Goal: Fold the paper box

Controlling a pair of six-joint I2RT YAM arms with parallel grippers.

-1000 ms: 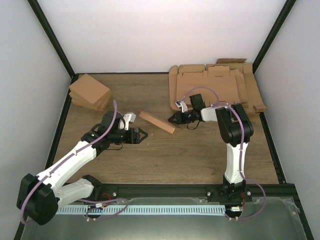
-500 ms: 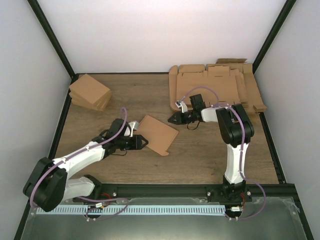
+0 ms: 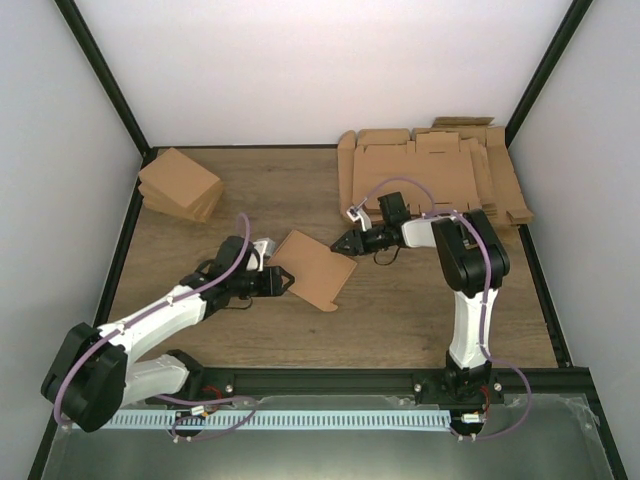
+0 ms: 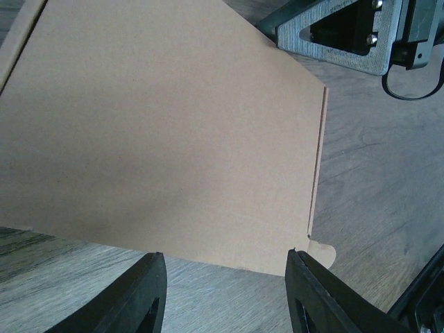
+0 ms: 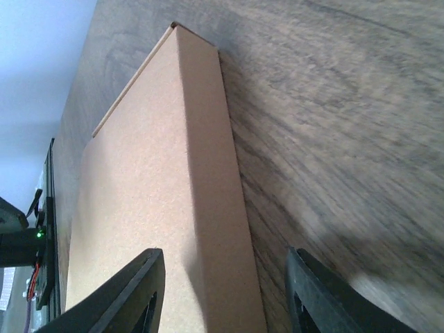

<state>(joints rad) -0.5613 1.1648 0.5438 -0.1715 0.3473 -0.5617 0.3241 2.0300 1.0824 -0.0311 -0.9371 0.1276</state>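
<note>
**Top external view.** The paper box (image 3: 312, 268) lies flat on the wooden surface (image 3: 400, 320), mid-table and skewed to the table edges, between the two arms. The left gripper (image 3: 287, 283) sits at its near-left edge and the right gripper (image 3: 341, 243) at its far-right corner. A stack of folded boxes (image 3: 180, 185) stands at the far left. A heap of flat sheets (image 3: 430, 170) lies at the far right. Both are well apart from the work.

**Left wrist view.** The box's top panel (image 4: 166, 132) is plain matte brown card, unprinted, with one straight crease along its right side. A small rounded tab (image 4: 322, 253) protrudes at the near right corner. The left gripper is open, its fingers (image 4: 149, 291) spread. The box edge lies at their tips and nothing is clamped.

**Right wrist view.** The box appears as a shallow rectangular body with a narrow side wall (image 5: 215, 152), crisp corners and a fine fibrous finish. The surface beside it shows grey-brown wood grain. The right gripper is partly open. The box end lies at its mouth and no pinch on the card is evident.

**Assessment.** The closing fold appears essentially made, with both grippers released. The next move likely calls for pressing or tucking the protruding tab. Failing that, it calls for a fresh hold on one edge to clear the box away, taken squarely so the thin card does not buckle
</note>
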